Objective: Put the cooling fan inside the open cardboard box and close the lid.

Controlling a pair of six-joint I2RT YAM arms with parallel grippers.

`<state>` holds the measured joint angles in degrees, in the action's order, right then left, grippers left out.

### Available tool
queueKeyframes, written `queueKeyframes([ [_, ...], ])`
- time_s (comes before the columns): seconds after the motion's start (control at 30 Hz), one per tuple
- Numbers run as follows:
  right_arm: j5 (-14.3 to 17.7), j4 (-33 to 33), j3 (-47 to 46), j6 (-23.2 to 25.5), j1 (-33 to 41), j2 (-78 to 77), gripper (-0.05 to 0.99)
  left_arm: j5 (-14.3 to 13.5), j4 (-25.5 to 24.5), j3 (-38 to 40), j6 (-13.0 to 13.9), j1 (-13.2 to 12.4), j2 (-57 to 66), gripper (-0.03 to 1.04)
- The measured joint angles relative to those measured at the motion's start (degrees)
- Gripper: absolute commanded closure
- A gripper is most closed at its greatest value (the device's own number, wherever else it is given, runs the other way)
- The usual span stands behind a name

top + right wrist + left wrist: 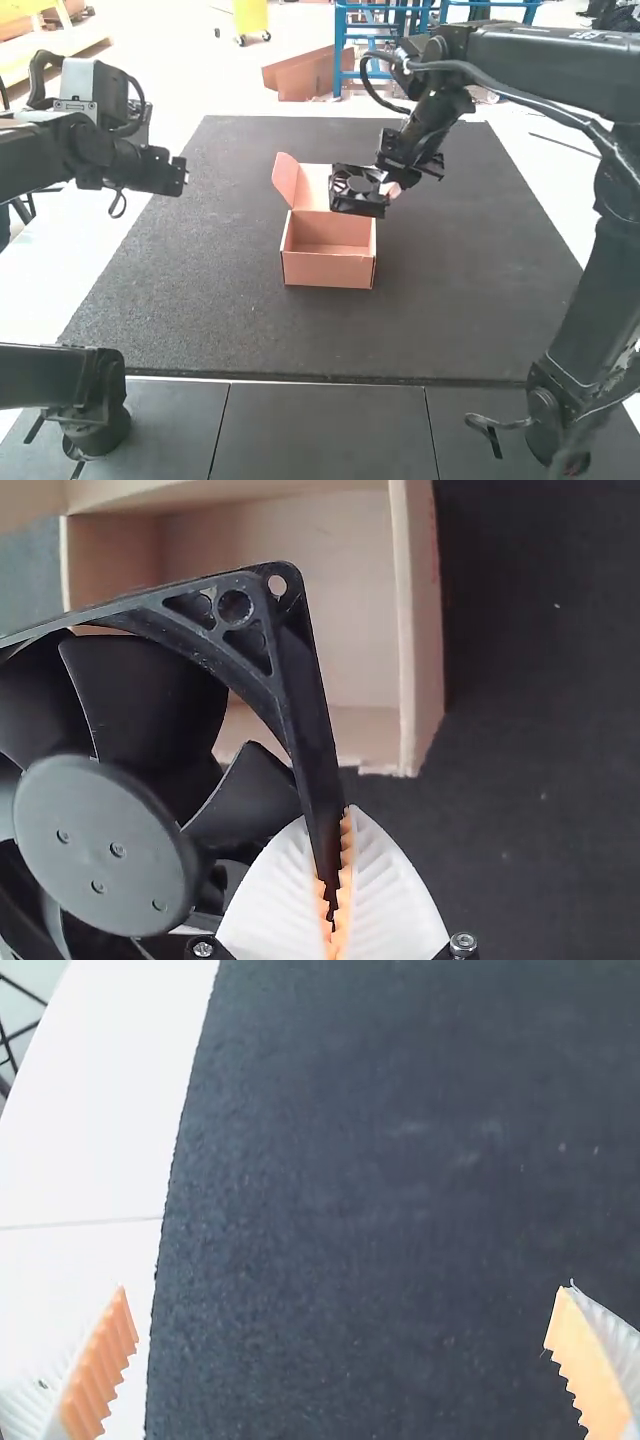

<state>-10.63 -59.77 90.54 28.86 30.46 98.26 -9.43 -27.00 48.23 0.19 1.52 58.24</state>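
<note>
Grainy black mat (200,260) underneath. The right gripper (335,840) pinches the square black fan (110,830) by its thin rim, with the open cardboard box (328,265) just below. The left gripper (340,1320) is spread wide.

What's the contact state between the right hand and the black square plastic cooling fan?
Touching. Right wrist view: the right hand is shut on the frame edge of the black square plastic cooling fan, no gap.

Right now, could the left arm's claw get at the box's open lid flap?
Probably yes. The left claw hangs open above bare mat, and nothing lies between it and the lid flap. The right claw holds the cooling fan over the box, on the flap's other side.
</note>
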Motion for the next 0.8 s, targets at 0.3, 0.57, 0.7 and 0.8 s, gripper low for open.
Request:
queueKeyframes([
  [0.3, 0.04, 1.36, 4.50, 0.11, 2.40, 8.13, 0.94, 0.00, 0.02, 0.00, -0.04, 0.00, -0.33, 0.04],
  [0.57, 0.02, 2.01, 6.51, 0.07, 3.67, 13.57, 0.94, 0.00, 0.17, 0.00, -0.28, 0.00, -0.33, 0.04],
  [0.7, 0.09, 2.49, 6.51, 0.04, 3.67, 16.15, 0.94, 0.00, 0.26, 0.00, -0.50, 0.00, -0.35, 0.04],
  [0.8, 0.11, 3.06, 6.51, 0.04, 3.67, 18.03, 0.94, 0.00, 0.26, 0.00, -0.63, 0.00, -0.35, 0.04],
])
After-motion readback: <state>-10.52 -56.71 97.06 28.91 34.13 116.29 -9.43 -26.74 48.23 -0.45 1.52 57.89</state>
